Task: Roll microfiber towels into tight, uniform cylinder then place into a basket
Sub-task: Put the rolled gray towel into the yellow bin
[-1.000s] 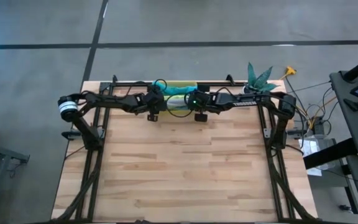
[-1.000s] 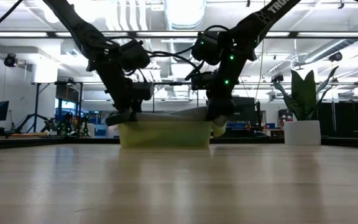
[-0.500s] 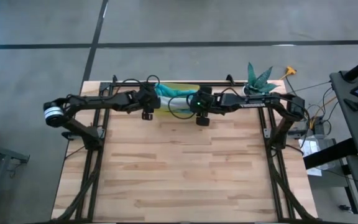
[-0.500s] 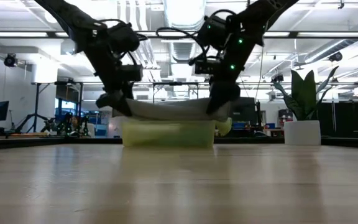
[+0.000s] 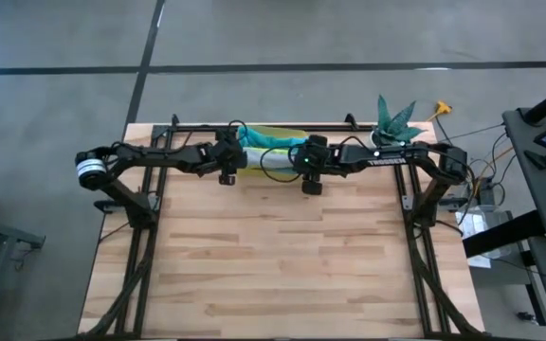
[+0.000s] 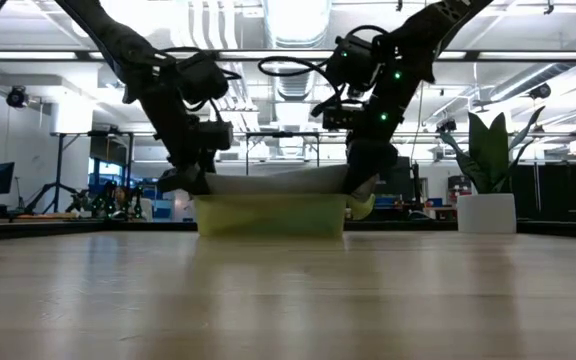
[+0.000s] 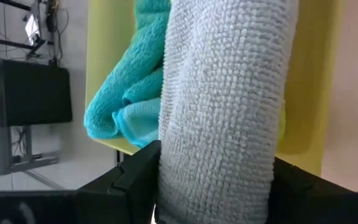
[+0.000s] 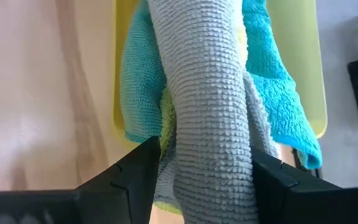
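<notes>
Both arms are up at the 12 o'clock edge of the light wooden plank table (image 5: 282,256) rn, right over the shallow translucent yellow plastic basket (image 6: 268,215).

The left gripper (image 5: 227,159) sits at the basket's 9 o'clock end and the right gripper (image 5: 309,166) at its 3 o'clock end. Btwn them we've got the rolled grey microfiber towel (image 6: 278,181), stretched lengthwise across the top of the basket, just above the rim as far as we can tell from the low view.

In the left wrist view the grey roll (image 7: 222,112) fills the gap btwn the two dark fingers (image 7: 132,180), so the left one is clamped on the towel's end. Same on the other side: the right wrist view shows the roll (image 8: 204,106) squeezed btwn that arm's fingers (image 8: 135,174), so the right one is gripping it too.

Under the grey roll the basket has the fluffy teal towel (image 7: 126,102), a light blue towel (image 8: 278,106) poking out past the rim, and a bit of lime green towel (image 8: 166,106) tucked in beneath.

Off at about 1 o'clock there's a spiky green plant in a white pot (image 6: 486,212), well apart from the basket.
</notes>
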Controlling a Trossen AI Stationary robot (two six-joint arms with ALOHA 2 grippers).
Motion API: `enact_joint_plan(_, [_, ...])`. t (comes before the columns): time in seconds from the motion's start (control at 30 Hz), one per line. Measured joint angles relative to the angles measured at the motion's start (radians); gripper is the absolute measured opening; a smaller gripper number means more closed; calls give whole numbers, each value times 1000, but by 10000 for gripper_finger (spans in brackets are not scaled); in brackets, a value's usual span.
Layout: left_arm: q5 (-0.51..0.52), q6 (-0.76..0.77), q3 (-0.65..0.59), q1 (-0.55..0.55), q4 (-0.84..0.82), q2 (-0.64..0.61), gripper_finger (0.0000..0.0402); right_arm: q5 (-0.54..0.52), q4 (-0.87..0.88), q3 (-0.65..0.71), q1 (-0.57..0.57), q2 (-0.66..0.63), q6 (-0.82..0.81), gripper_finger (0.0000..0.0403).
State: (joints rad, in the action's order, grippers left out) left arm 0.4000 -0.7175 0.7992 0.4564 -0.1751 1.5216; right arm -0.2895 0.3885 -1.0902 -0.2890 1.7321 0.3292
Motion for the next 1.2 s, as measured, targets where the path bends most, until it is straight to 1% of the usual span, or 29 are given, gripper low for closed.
enact_joint_plan(0.2, [-2,0,-2,1,-27,-37,192,43,31,-41,2,6,35,183])
enact_joint_plan(0.4, [20,-7,-13,2,-65,-95,192,34,52,-86,3,8,71,183])
enact_joint_plan(0.47, [28,-7,-22,2,-62,-112,192,32,83,-101,3,7,71,183])
enact_joint_plan(0.57, [23,-3,-31,2,-60,-128,192,30,131,-115,3,7,55,192])
enact_joint_plan(0.63, [-14,-1,-35,3,-62,-137,193,30,149,-120,3,3,39,205])
enact_joint_plan(0.7, [-54,5,-38,3,-72,-142,201,28,162,-120,3,0,23,221])
enact_joint_plan(0.83, [-57,15,-40,7,-96,-144,236,27,159,-120,3,-3,11,259])
enact_joint_plan(0.93, [-32,23,-40,11,-104,-144,265,25,159,-125,3,-4,-3,282])
enact_joint_plan(1.03, [5,23,-40,16,-115,-150,285,25,158,-127,3,-5,-8,297])
enact_joint_plan(1.13, [15,28,-41,18,-123,-161,293,29,158,-127,3,-5,-16,302])
enact_joint_plan(1.2, [45,29,-41,17,-123,-170,294,32,156,-127,8,-5,-15,304])
